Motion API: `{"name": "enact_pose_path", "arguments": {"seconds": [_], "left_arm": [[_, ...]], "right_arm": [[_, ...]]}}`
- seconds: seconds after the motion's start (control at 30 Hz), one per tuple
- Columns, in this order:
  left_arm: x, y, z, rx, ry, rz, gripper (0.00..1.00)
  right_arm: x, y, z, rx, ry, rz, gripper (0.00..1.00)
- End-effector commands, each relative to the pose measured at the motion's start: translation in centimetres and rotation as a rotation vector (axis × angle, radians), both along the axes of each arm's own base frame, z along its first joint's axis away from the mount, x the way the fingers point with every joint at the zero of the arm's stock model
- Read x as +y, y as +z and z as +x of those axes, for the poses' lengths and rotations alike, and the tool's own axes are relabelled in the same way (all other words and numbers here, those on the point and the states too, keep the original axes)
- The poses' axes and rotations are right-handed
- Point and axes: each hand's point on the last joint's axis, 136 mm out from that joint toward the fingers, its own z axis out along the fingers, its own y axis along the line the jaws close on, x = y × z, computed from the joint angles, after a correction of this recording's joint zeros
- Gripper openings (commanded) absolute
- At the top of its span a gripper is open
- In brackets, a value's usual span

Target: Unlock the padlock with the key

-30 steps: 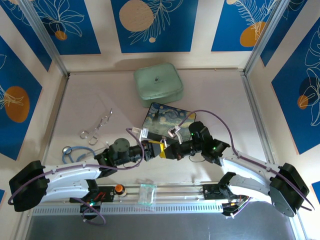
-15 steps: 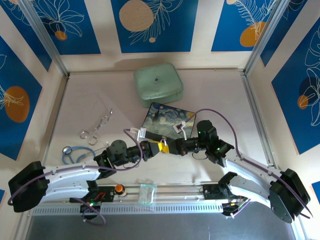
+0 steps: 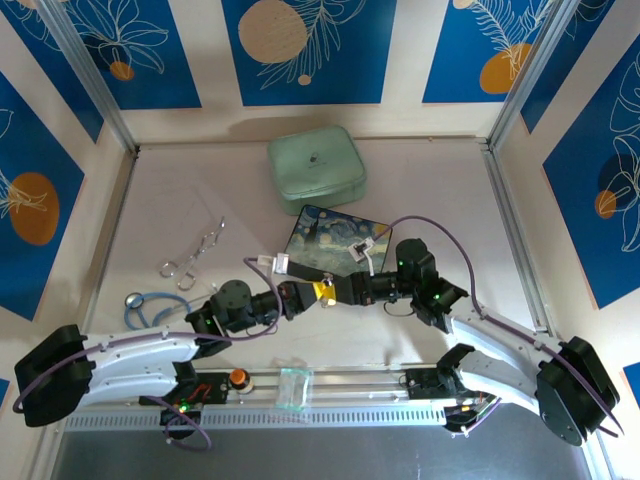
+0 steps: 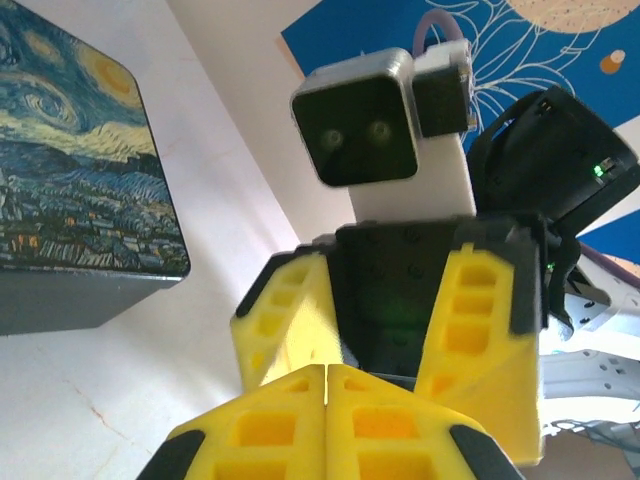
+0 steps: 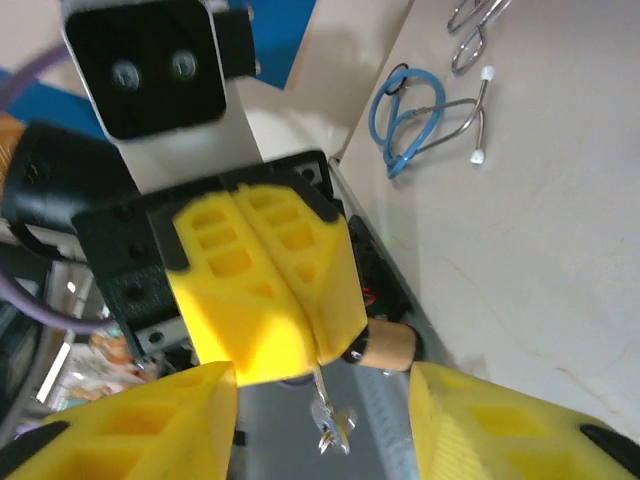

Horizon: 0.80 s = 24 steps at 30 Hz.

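Note:
In the right wrist view the key (image 5: 332, 425), thin and silvery, hangs by its shaft from the yellow fingertips of my left gripper (image 5: 312, 352), which is shut on it. My right gripper (image 5: 318, 388) stands open, one finger on either side of the key and not touching it. From above, my left gripper (image 3: 314, 294) and right gripper (image 3: 333, 290) meet tip to tip just in front of the painted box. In the left wrist view my left gripper (image 4: 328, 372) is pressed shut, facing the spread fingers (image 4: 286, 322) of the right gripper. The padlock is hidden.
The starry-night box (image 3: 335, 238) lies just behind the grippers, with a mint green case (image 3: 316, 168) further back. A blue stethoscope (image 3: 150, 306) and metal forceps (image 3: 195, 250) lie to the left. A clear bag (image 3: 294, 388) and an orange knob (image 3: 238, 377) sit on the near rail.
My left gripper has closed on the key. My right gripper, shut until half a second ago, has opened and let go. Both grippers rose a little.

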Motion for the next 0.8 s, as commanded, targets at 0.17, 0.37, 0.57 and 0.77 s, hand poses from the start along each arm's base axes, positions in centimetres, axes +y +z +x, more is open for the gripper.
{"name": "enact_pose_path", "arguments": {"seconds": [0.17,0.37,0.57,0.77], "left_arm": [[2.4,0.6,2.7,0.122,0.209,-0.085,0.0],[5.6,1.1,5.3,0.213,0.427,-0.272,0.0],[7.1,2.5,6.3,0.237,0.509,-0.394,0.0],[7.4,3.0,6.4,0.243,0.521,-0.428,0.0]], "right_arm": [[0.7,1.9,2.0,0.054,-0.137,0.111,0.59],[1.4,1.2,3.9,0.246,-0.306,0.16,0.55],[2.7,0.3,4.7,0.428,-0.391,0.223,0.42],[4.0,1.8,4.8,0.407,-0.391,0.291,0.35]]}}
